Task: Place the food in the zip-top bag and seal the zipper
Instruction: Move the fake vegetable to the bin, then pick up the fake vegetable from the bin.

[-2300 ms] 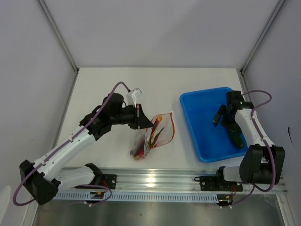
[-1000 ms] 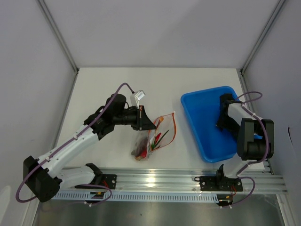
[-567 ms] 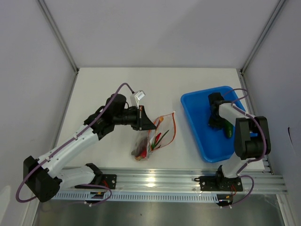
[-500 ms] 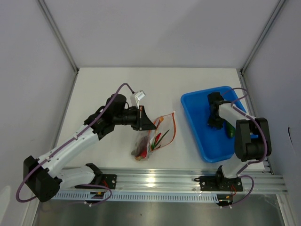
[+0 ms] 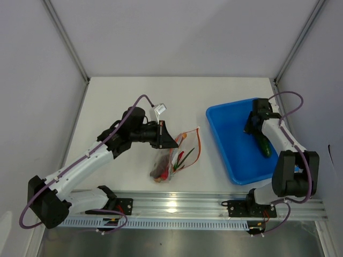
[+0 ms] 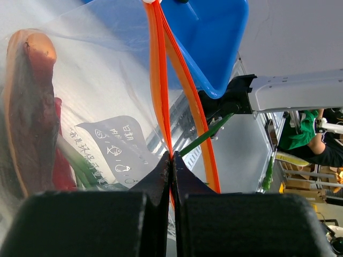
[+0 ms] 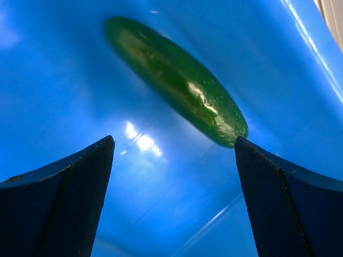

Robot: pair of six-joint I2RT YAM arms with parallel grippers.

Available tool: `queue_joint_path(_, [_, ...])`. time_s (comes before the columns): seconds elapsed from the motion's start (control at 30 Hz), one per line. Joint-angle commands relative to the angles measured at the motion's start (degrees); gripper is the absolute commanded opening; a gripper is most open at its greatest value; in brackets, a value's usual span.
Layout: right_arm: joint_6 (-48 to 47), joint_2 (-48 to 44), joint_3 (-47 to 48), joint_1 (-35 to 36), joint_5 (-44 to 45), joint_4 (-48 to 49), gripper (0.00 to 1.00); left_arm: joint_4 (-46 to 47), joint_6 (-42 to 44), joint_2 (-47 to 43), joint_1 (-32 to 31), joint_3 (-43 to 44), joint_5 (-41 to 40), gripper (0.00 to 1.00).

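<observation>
On the left nothing has shifted: the left gripper (image 5: 167,140) still hangs over the middle of the table (image 5: 161,96), its jaws pinched tight on the zipper (image 6: 159,80), holding up that edge of the zip-top bag (image 5: 174,158). The bag is crinkly and clear. It lies slanted, its bottom toward the near rail (image 5: 177,206) and its mouth lifted and facing the blue tray (image 5: 230,155). The orange-red strip splits into two lines, so the mouth is open. Inside, the left wrist view shows the sausage in its bun (image 6: 32,107), the red chili (image 6: 61,163) beside it and the green onion stalks (image 6: 80,166).

To the right, the right gripper (image 5: 253,126) has moved. Half a second ago it sat lower over the tray's middle; now it has drawn back toward the far right corner and its jaws stand wide apart, holding nothing. The cucumber (image 5: 263,147), dark green and glossy, lies loose on the tray floor by the right wall, just ahead of the open fingers (image 7: 69,187).

The tray sits close to the table's right edge. A strip of bare table separates it from the bag, and the far half of the table is open.
</observation>
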Motion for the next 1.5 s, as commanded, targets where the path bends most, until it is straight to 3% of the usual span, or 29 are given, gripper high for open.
queue_joint_path(0.0, [-3.2,3.6,0.8,-1.9,2.3,3.4,0.95,0.6,-0.1,-0.5,0.5,-0.4,0.9,0.0])
queue_joint_path(0.5, [-6.8,15.0,2.5,0.7,7.9,10.4,0.91,-1.7,0.9,0.1,0.4,-0.6,1.7,0.01])
queue_joint_path(0.63, [-6.8,18.5,3.7,2.0,11.6,10.0,0.73,-2.2,0.8,0.5,0.5,0.1,2.2,0.01])
queue_joint_path(0.8, [-6.7,20.4,3.0,2.1,12.8,10.8,0.64,-2.6,0.8,0.4,0.4,0.3,1.6,0.01])
queue_joint_path(1.1, [-4.8,22.0,2.0,7.9,15.7,11.5,0.27,-3.1,0.5,0.6,0.5,0.0,1.1,0.0])
queue_joint_path(1.3, [-0.2,19.8,1.1,13.6,17.8,9.3,0.11,-4.1,0.7,0.7,0.5,0.3,0.1,0.01])
queue_joint_path(1.47, [1.5,13.9,0.3,15.3,17.6,7.0,0.04,-4.4,0.6,0.8,0.5,0.0,-0.8,0.01])
